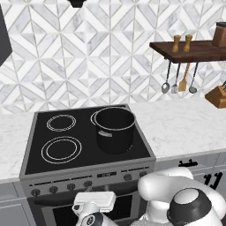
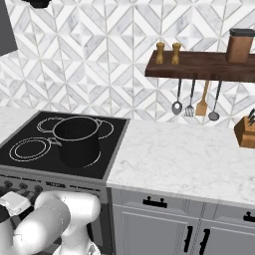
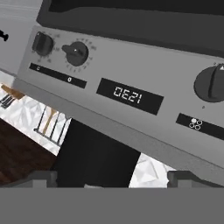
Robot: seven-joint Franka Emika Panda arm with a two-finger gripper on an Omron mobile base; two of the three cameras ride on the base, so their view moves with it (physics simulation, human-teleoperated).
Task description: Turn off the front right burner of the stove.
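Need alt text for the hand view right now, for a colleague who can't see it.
Close, rolled view of the stove control panel: two dark knobs at upper left, a third knob at right, a dark digital display between them. The gripper fingertips show at the bottom, apart.

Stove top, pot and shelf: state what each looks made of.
Stove top: black glass by its look, flat and smooth with printed white rings. Pot: dark metal, likely with a matte finish; the rim catches a thin bright line. Shelf: dark brown wood, judging by colour and streaky grain. All rendered, so these are impressions.
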